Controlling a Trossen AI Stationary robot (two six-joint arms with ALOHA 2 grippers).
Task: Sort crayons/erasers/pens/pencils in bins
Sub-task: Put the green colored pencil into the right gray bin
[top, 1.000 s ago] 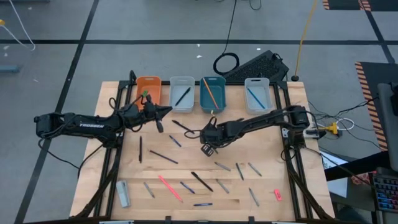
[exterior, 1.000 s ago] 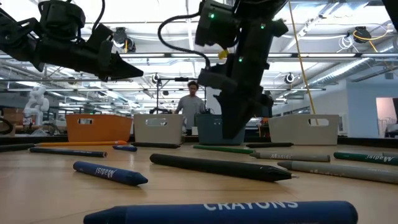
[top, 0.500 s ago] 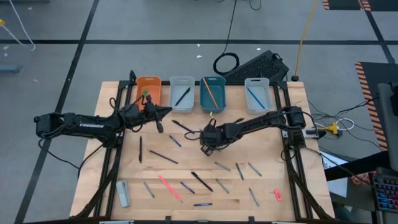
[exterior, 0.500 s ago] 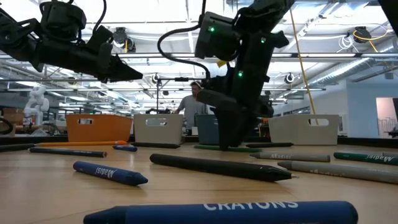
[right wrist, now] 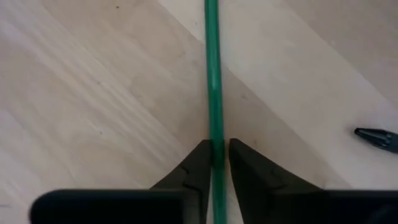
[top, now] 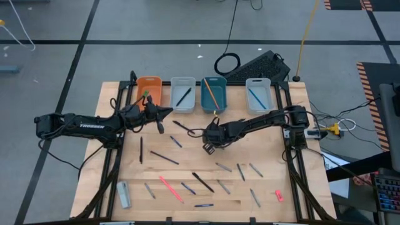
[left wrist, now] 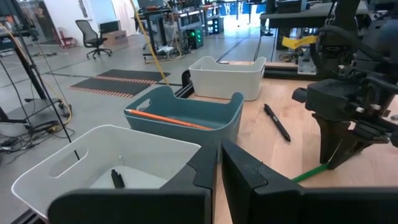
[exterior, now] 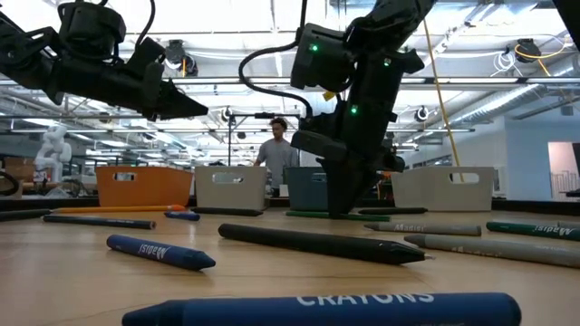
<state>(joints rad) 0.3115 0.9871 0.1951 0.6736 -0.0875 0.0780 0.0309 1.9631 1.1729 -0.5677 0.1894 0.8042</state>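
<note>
My right jaws (right wrist: 214,163) are down at the table (top: 125,169), near its middle and just in front of the teal bin (top: 214,94), and they are closing on a slim green pencil (right wrist: 213,74). The pencil lies flat on the wood and runs straight out between my two fingers (right wrist: 193,167), so I will grip it squarely across its width, which should keep it from twisting when I lift. In the low view my right arm stands nearly upright over the spot, a sensible way to come down on something so thin.

My left jaws (left wrist: 219,167) hang above the table in front of the orange bin (top: 149,89) and a pale bin (top: 183,92); the fingers are together with nothing between them. That arm waits there, I judge, to stay out of the right arm's way.

The four bins line the far edge. The teal one already holds an orange pencil (left wrist: 163,117), so I judge the green one belongs there too. A pink-red eraser (top: 279,195) lies near the front right corner of the table, and many pens and crayons lie unsorted on the wood.
</note>
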